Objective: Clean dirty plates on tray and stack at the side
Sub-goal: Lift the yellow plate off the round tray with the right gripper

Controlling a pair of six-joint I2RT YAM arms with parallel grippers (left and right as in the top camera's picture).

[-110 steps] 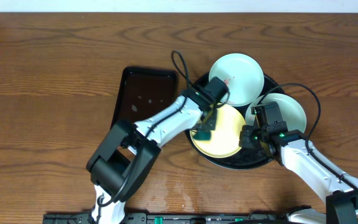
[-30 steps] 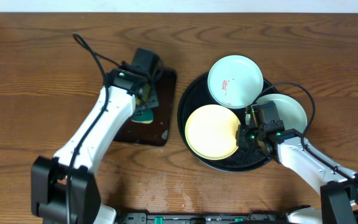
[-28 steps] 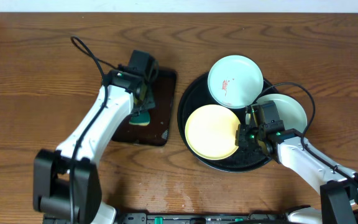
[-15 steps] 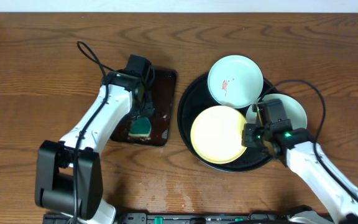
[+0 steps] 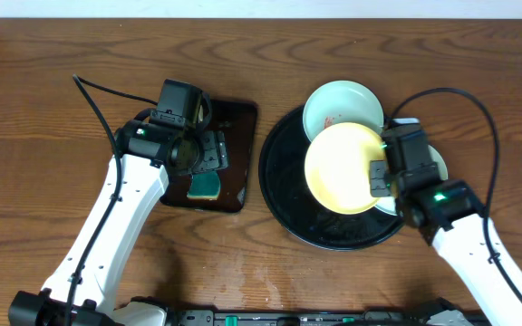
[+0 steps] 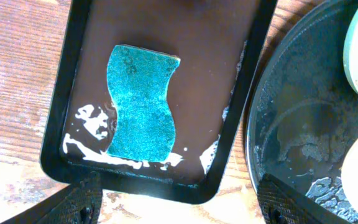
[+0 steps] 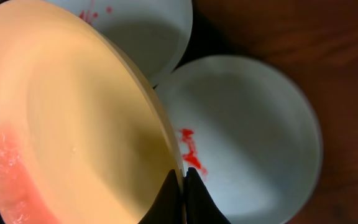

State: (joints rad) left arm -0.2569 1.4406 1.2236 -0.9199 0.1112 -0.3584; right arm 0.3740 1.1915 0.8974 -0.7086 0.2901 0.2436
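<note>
Your right end effector (image 5: 381, 172) is pinching the yellow plate (image 5: 343, 167) by its right-hand rim, jaws closed thin on the edge. The plate is hanging tilted above the round tray (image 5: 284, 181), and from overhead it is overlapping the upper mint plate (image 5: 338, 100). You are holding a stiff, light, glossy dish by a very small bite, so I judge it is liable to pivot around the pinch. A wet pink smear (image 7: 5, 168) is showing on its inner face, so the glaze is probably slippery too. Carrying it slowly is looking wise, since a drop onto the other plates could chip it. The rim is the only sensible hold, as the dish is too wide and shallow to span.

The second mint plate (image 7: 253, 137) is lying just beneath the lifted one at the tray's right side, with a red mark near its centre. The upper mint plate is showing red specks as well. Both are looking equally rigid and slick, so take them by a free stretch of rim.

Your left end effector (image 5: 208, 152) is standing wide open and holding nothing. It is hovering over the rectangular tray (image 6: 241, 93) on the counter (image 5: 62, 72), where the sponge (image 6: 142, 102) is lying flat amid patches of foam. That sponge is looking soft and soaked, so squeeze it across its narrow waist.
</note>
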